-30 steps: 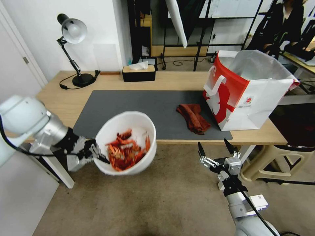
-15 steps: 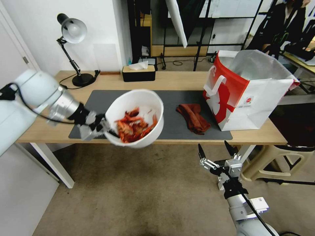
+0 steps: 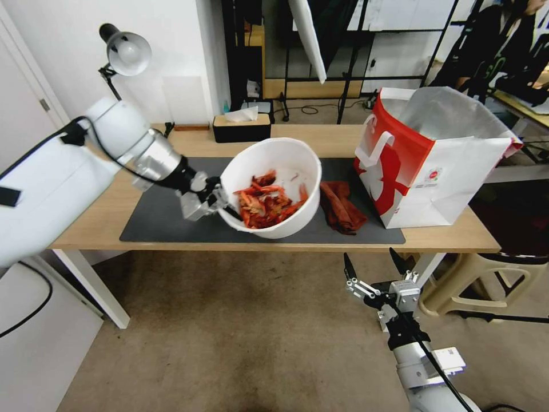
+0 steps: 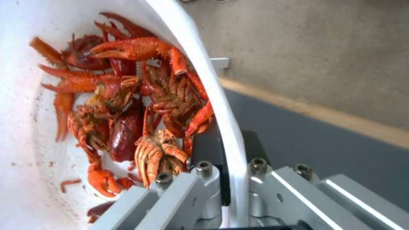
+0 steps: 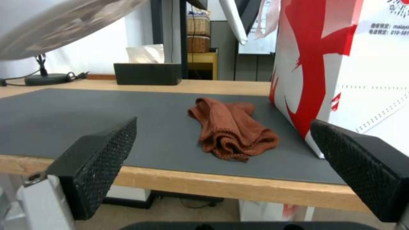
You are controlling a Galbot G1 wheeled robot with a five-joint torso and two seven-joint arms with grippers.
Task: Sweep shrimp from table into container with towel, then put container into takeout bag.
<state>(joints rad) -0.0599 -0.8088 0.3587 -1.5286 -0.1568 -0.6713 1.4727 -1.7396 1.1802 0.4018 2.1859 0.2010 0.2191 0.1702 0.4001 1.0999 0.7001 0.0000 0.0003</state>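
1. Your left claw (image 3: 220, 201) pinches the bowl (image 3: 278, 189) by its thin rim, one finger inside, one outside, holding it in the air above the bench (image 3: 103, 200).
2. The shrimp (image 3: 266, 200) sit heaped toward the claw side; the plastic likely flexes, so keep the bowl level.
3. The bag (image 3: 434, 154) stands open past the towel (image 3: 342, 207).
4. Your right claw (image 3: 372, 264) hangs spread wide below the bench edge.

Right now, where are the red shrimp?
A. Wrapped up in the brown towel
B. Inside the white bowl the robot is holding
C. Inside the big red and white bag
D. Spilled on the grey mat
B. The shrimp lie inside the container, which the left gripper pinches by its rim above the table; the towel lies alone beside the takeout bag.
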